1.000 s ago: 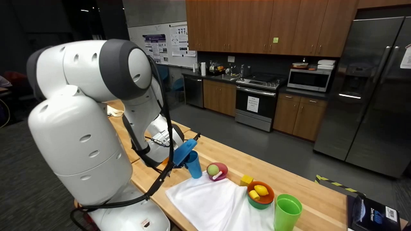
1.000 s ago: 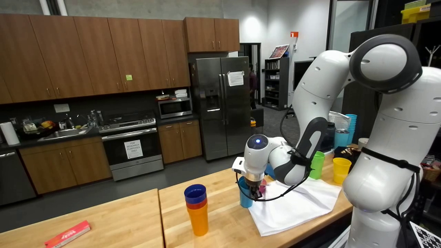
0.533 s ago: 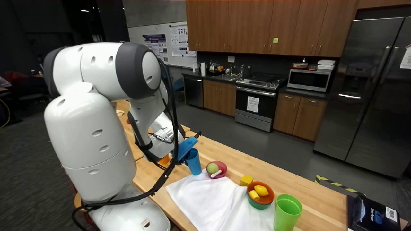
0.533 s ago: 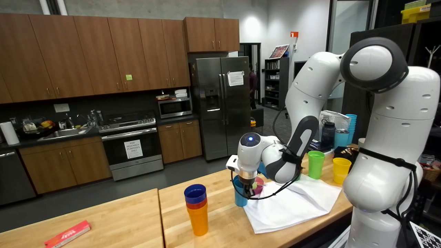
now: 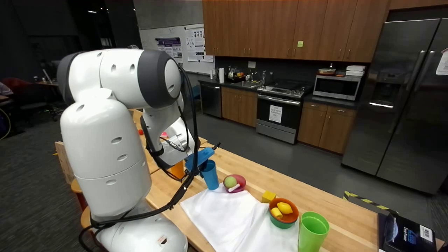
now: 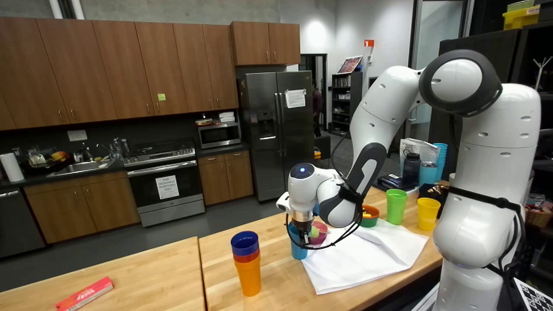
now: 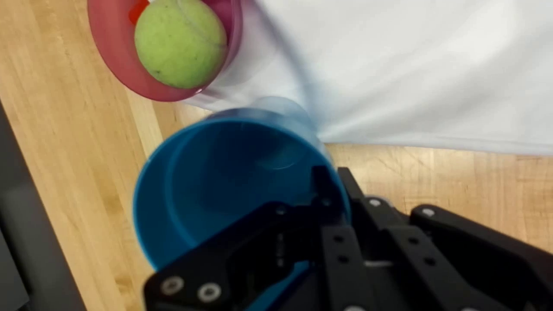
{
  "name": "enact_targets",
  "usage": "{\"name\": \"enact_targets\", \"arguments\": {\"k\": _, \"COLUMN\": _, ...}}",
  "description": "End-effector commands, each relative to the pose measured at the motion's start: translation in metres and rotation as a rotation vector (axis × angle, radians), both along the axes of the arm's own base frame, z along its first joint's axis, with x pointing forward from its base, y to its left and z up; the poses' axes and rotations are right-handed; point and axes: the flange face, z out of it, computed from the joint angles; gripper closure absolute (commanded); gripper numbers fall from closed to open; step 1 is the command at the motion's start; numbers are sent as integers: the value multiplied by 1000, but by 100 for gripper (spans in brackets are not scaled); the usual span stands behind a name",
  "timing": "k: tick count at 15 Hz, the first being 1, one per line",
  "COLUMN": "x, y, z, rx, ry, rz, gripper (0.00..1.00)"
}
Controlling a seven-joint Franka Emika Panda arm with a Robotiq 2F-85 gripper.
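A blue cup (image 5: 210, 176) stands upright at the far left corner of a white cloth (image 5: 231, 213). It also shows in an exterior view (image 6: 298, 250). In the wrist view my gripper (image 7: 333, 169) is shut on the wall of the blue cup (image 7: 207, 172), one finger inside and one outside. In an exterior view the gripper (image 6: 306, 238) is low at the cup's rim. I cannot tell whether the cup's base touches the table. A pink bowl (image 7: 114, 52) with a green tennis ball (image 7: 179, 43) and a small red and white item sits close beside the cup.
An orange cup stack with a blue top (image 6: 248, 263) stands near the gripper. A green bowl with an orange one inside (image 5: 285, 220), a yellow block (image 5: 268, 196), a green cup (image 5: 312, 231) and a yellow cup (image 6: 427, 214) stand farther along. A red box (image 6: 85, 293) lies on the adjoining table.
The arm and the held blue cup have moved a short way toward the orange cup stack. The white cloth and the pink bowl have shifted slightly the same way.
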Motion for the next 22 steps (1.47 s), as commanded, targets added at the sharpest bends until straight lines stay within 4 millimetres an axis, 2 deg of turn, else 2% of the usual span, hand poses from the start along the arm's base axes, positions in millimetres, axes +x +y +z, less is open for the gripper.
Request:
{"name": "enact_targets", "arguments": {"k": 1, "x": -7, "y": 19, "z": -11, "rx": 37, "ry": 60, "rz": -2, "gripper": 98}}
{"name": "enact_targets", "arguments": {"k": 6, "x": -13, "y": 40, "z": -3, "rx": 84, "ry": 78, "rz": 2, "gripper": 98}}
{"name": "enact_targets", "arguments": {"k": 13, "x": -14, "y": 52, "z": 7, "rx": 116, "ry": 88, "rz": 4, "gripper": 98}}
{"name": "enact_targets", "arguments": {"k": 22, "x": -23, "y": 72, "z": 45, "rx": 144, "ry": 94, "rz": 34, "gripper": 98}}
